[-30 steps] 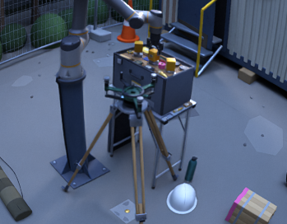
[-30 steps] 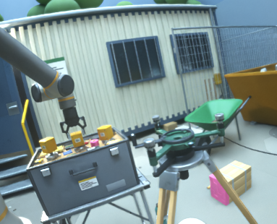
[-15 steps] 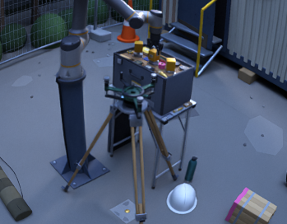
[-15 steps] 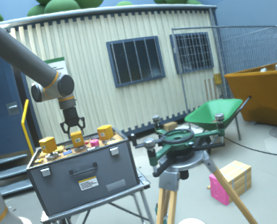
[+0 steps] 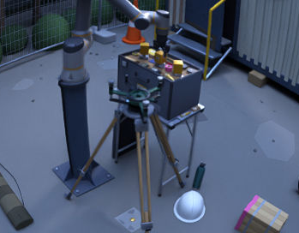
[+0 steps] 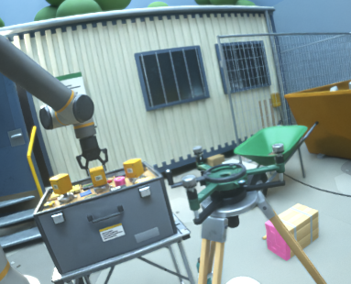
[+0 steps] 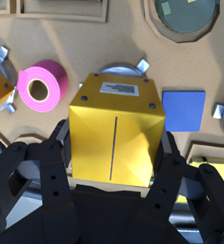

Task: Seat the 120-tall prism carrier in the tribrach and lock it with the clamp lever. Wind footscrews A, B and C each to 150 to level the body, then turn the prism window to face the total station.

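My gripper [image 7: 114, 150] [image 6: 95, 170] [image 5: 160, 55] is down over the open case on the stand, at the middle one of three yellow prism carriers. That middle carrier [image 7: 116, 127] [image 6: 98, 176] [image 5: 160, 56] is gripped by its sides and still stands in its tray seat. Another carrier [image 6: 61, 183] [image 5: 144, 48] stands to one side of it and a third [image 6: 133, 167] [image 5: 178, 67] to the other. The green tribrach [image 6: 224, 176] [image 5: 139, 96] sits empty on top of the wooden tripod, in front of the case, with its footscrews [image 6: 277, 148] at the corners.
A pink tape roll [image 7: 42, 86] [image 6: 118, 181] and a blue pad [image 7: 184, 110] lie in the tray close beside the gripped carrier. The case [image 6: 103, 220] rests on a folding stand. A green wheelbarrow [image 6: 271, 142], a hard hat [image 5: 189, 206] and a bottle [image 5: 199, 175] are near the tripod.
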